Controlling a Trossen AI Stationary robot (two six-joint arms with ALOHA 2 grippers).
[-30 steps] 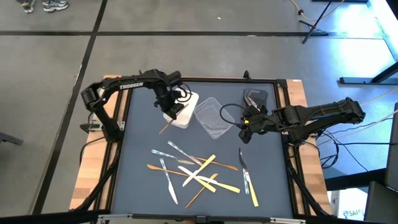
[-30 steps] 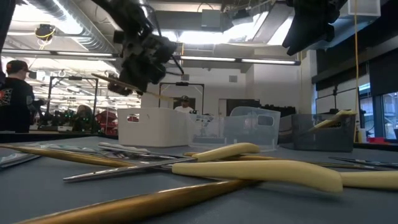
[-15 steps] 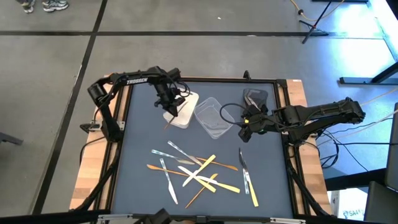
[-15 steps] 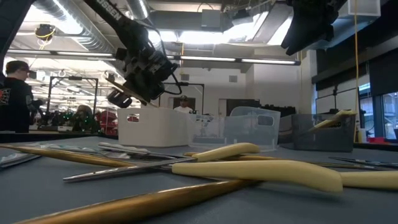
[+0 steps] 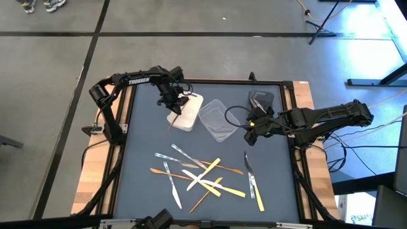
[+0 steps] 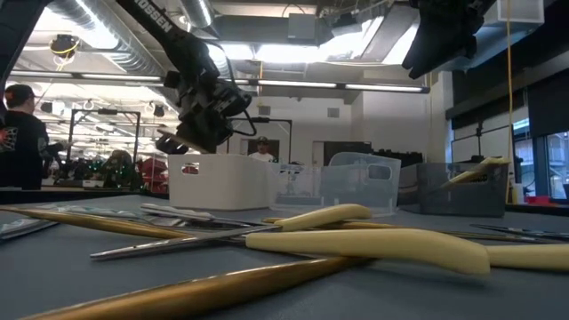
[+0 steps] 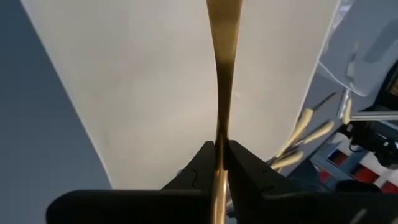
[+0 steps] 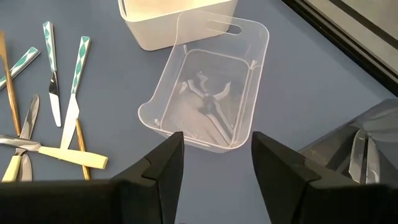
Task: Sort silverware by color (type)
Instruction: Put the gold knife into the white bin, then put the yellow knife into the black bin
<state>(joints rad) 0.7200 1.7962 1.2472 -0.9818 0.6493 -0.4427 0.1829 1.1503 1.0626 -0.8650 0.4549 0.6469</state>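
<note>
One gold-toned utensil [image 7: 224, 87] was pinched in my left gripper [image 7: 221, 163] over the white tub [image 5: 186, 114]; released askew, it risked catching the rim. My right gripper [image 8: 214, 158] waited open beside the clear tub [image 8: 205, 93].

A glossy gold, seemingly metal utensil [image 7: 224, 74] hangs over a matt white plastic tub [image 7: 143, 93]; the neighbouring tub [image 8: 208, 93] is clear, smooth plastic.

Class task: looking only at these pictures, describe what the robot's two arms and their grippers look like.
Both arms are black and jointed, built of slim links. The left arm carries white lettering on its upper link, and black cables loop beside the left gripper. The right gripper has two broad, dark, flat-faced fingers.
</note>
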